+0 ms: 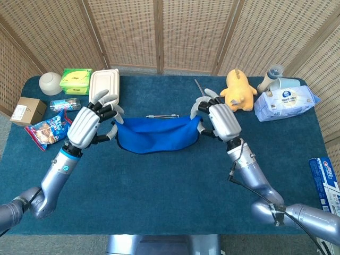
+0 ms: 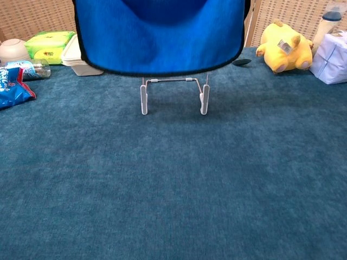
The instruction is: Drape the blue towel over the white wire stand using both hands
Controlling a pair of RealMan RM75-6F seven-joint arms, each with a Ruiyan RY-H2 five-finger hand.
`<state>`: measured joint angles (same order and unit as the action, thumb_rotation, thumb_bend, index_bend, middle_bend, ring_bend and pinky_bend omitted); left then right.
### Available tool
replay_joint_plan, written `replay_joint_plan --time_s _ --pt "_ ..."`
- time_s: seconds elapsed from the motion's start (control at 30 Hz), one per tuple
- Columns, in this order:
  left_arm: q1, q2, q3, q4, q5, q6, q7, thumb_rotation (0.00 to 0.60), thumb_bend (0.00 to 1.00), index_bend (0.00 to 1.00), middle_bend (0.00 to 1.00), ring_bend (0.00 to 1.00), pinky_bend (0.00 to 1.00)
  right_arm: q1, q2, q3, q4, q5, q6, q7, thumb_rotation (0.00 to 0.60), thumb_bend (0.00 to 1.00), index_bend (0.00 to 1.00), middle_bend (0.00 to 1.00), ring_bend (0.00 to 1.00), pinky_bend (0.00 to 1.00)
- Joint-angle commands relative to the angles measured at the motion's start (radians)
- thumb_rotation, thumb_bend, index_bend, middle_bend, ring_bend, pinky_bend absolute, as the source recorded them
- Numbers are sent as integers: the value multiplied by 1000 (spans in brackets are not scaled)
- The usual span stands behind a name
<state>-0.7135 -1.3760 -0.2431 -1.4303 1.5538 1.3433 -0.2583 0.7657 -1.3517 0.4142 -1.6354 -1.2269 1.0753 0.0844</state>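
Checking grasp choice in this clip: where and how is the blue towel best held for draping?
By its two upper corners, one from each side, as the left hand and right hand do: the towel hangs flat, in front of the wire stand.

towel: blue towel (image 1: 157, 134) with dark edge, stretched wide, hanging in air in front of the stand
stand: white wire stand (image 2: 173, 95), upright on the table
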Motion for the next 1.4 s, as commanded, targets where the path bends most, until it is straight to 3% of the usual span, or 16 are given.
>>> replay_joint_plan --time_s 0.03,0.33,0.57,1.4 --pt "-21 6 -29 10 -23 -17 -4 600 610 835 435 210 108 23 16 31 0 45 -25 -13 600 526 971 470 278 125" --pt "-71 13 -104 54 -107 -78 -36 600 609 836 436 209 108 87 18 81 55 137 -77 -47 600 525 972 471 278 125" --pt "-105 -2 -125 123 -145 -121 -39 600 610 835 436 210 108 141 -4 95 121 197 -121 -67 600 524 971 471 277 125" --pt "-153 -138 -67 334 -158 -194 -114 600 608 836 436 209 105 196 -103 42 311 253 -177 -55 600 526 971 471 283 125"
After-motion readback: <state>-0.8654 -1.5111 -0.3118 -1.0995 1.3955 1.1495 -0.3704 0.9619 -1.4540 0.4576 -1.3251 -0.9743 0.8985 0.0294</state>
